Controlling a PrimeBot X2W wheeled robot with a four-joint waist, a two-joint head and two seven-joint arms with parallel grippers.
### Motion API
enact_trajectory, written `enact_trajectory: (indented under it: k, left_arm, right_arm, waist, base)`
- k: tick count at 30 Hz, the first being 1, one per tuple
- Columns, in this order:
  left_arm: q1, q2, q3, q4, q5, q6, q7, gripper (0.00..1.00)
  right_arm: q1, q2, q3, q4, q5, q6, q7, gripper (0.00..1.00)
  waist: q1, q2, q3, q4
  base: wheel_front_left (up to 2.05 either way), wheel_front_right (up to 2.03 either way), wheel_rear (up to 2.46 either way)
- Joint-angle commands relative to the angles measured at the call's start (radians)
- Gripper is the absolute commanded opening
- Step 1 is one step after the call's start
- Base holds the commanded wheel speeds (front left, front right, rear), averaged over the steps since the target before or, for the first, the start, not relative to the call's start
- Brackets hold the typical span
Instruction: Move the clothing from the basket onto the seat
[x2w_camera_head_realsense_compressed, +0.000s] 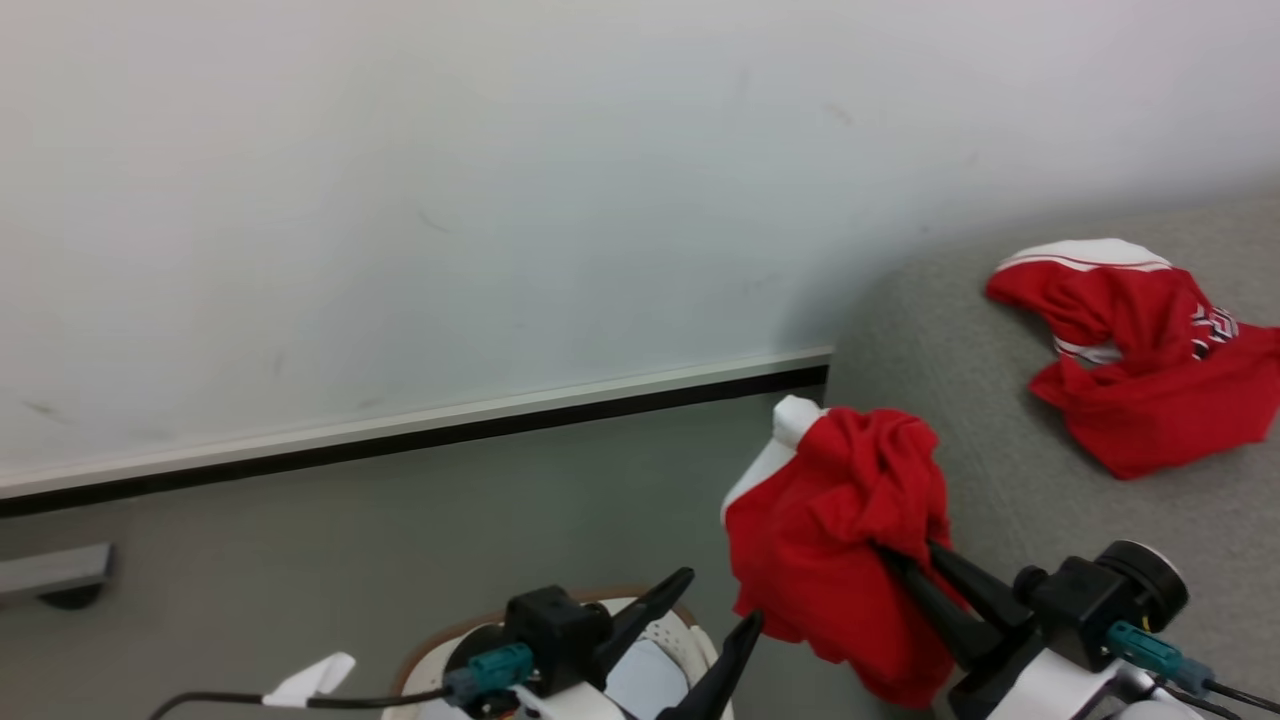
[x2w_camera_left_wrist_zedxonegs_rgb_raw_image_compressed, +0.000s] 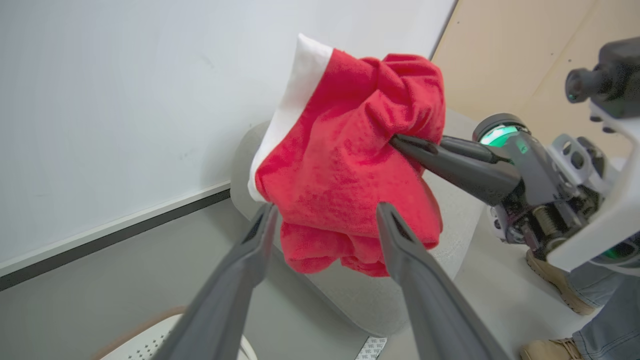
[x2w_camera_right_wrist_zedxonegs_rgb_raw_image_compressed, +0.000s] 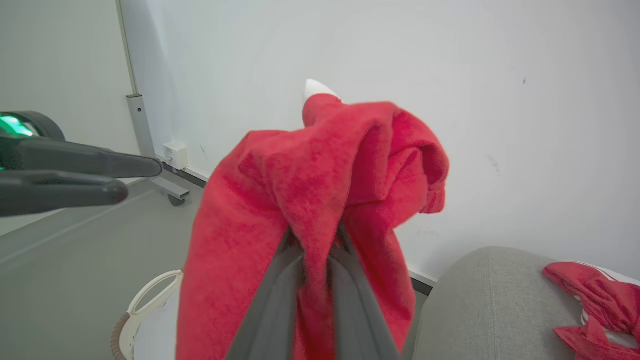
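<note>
Your right gripper (x2w_camera_head_realsense_compressed: 905, 550) is clamped on a bunched red garment (x2w_camera_head_realsense_compressed: 840, 520), fingers pinched together with the cloth folded over their tips; the white trim sticks up at the top. The garment hangs in the air above the floor (x2w_camera_head_realsense_compressed: 400, 520), just beside the rounded end of the grey sofa (x2w_camera_head_realsense_compressed: 960, 420), not resting on it. Your left gripper (x2w_camera_head_realsense_compressed: 720, 597) is spread wide over the basket (x2w_camera_head_realsense_compressed: 675, 630), holding nothing. One fingertip sits close to the hanging cloth; contact unclear from these angles. A second red garment (x2w_camera_head_realsense_compressed: 1140, 350) lies crumpled on the sofa seat, well apart from the held one.
</note>
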Motion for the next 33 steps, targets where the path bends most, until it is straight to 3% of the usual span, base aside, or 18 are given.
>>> enact_trajectory:
  k: [1, 11, 18, 23, 26, 33]
  left_arm:
    - [-0.018, -0.007, -0.005, 0.011, 0.021, -0.006, -0.017, 1.0]
    - [-0.045, -0.055, -0.077, 0.124, 0.087, -0.043, -0.126, 1.0]
    - [-0.06, -0.072, -0.096, 0.169, 0.098, -0.047, -0.155, 1.0]
    - [-0.096, -0.067, -0.094, 0.163, 0.11, -0.049, -0.157, 1.0]
    - [-0.132, -0.051, -0.082, 0.152, 0.123, -0.042, -0.153, 1.0]
    - [-0.224, -0.01, -0.061, 0.126, 0.156, -0.055, -0.135, 1.0]
  right_arm:
    - [0.02, -0.005, -0.015, -0.011, -0.009, -0.003, 0.0, 0.0]
    - [0.118, -0.014, -0.174, -0.055, -0.054, -0.003, 0.005, 0.0]
    - [0.151, 0.004, -0.237, -0.072, -0.074, -0.003, 0.006, 0.0]
    - [0.136, 0.039, -0.316, -0.055, -0.093, -0.003, -0.018, 0.0]
    - [0.083, 0.096, -0.394, -0.028, -0.111, -0.003, -0.041, 0.0]
    - [-0.164, 0.17, -0.628, 0.089, -0.208, -0.003, -0.068, 0.0]
  waist:
    - [0.0, -0.0001, 0.015, -0.037]
    - [0.0, -0.0001, 0.043, -0.163]
    - [0.0, -0.0001, 0.056, -0.198]
    - [0.0, -0.0001, 0.111, -0.182]
    - [0.0, -0.0001, 0.175, -0.163]
    - [0.0, -0.0001, 0.345, -0.094]
  base:
    - [0.0, 0.0, 0.0]
    - [0.0, 0.0, 0.0]
    - [0.0, 0.0, 0.0]
    - [0.0, 0.0, 0.0]
    - [0.0, 0.0, 0.0]
    - [0.0, 0.0, 0.0]
